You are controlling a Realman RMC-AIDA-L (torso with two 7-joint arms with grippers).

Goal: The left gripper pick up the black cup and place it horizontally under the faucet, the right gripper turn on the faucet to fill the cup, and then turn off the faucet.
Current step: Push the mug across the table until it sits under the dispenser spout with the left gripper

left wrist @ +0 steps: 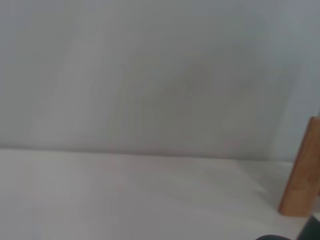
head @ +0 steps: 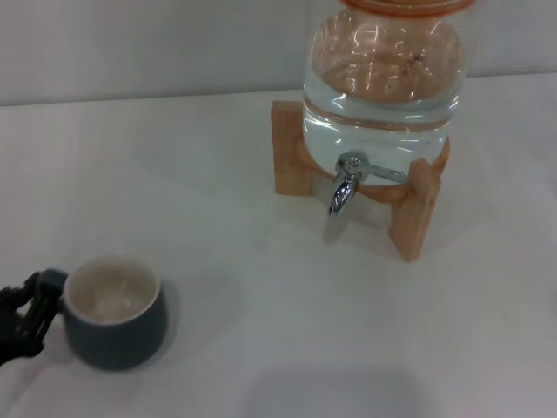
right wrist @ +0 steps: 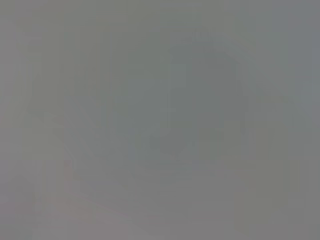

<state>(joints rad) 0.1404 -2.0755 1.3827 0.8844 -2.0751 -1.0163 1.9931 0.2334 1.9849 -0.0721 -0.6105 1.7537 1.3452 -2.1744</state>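
Note:
The black cup [head: 117, 326] stands upright on the white table [head: 261, 331] at the near left, cream-white inside, with its loop handle [head: 50, 280] turned to the left. My left gripper [head: 22, 318] is at the picture's left edge, right against that handle; most of the claw is out of view. The chrome faucet [head: 345, 187] sits at the base of the clear glass water jar [head: 383, 78], spout pointing down, thin lever [head: 385, 172] lying to the right. Nothing stands under the spout. The right gripper is out of view; the right wrist view is a plain grey blur.
The jar rests on a wooden stand [head: 416, 209] at the far right of the table; one of its legs shows in the left wrist view [left wrist: 302, 175]. Bare white table lies between the cup and the stand.

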